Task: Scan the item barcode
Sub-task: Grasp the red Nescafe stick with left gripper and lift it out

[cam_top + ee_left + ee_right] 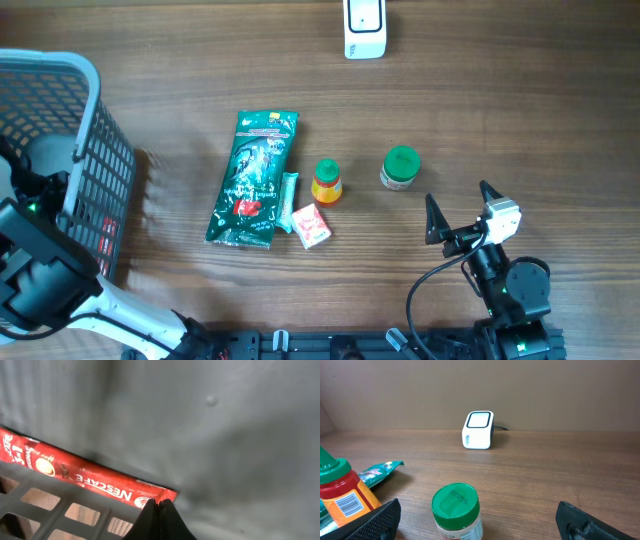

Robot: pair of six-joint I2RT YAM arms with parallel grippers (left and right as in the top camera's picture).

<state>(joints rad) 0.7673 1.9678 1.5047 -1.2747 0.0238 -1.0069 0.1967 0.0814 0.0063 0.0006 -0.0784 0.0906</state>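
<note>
Nothing looks scanned yet. The left end effector (160, 506) is pinched shut at a red sachet's (90, 477) end inside the basket (110, 170), far left of the scanner (364, 28); whether it grips, I can't tell. The right end effector (460, 204) gapes empty, well out in front of the scanner. Lifting and scanning remain.

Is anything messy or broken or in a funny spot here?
Nothing is spilled or broken. Only the red Nescafe sachet sits apart, inside the grey basket, while the other items are on the table. The bottle and jar stand upright.
</note>
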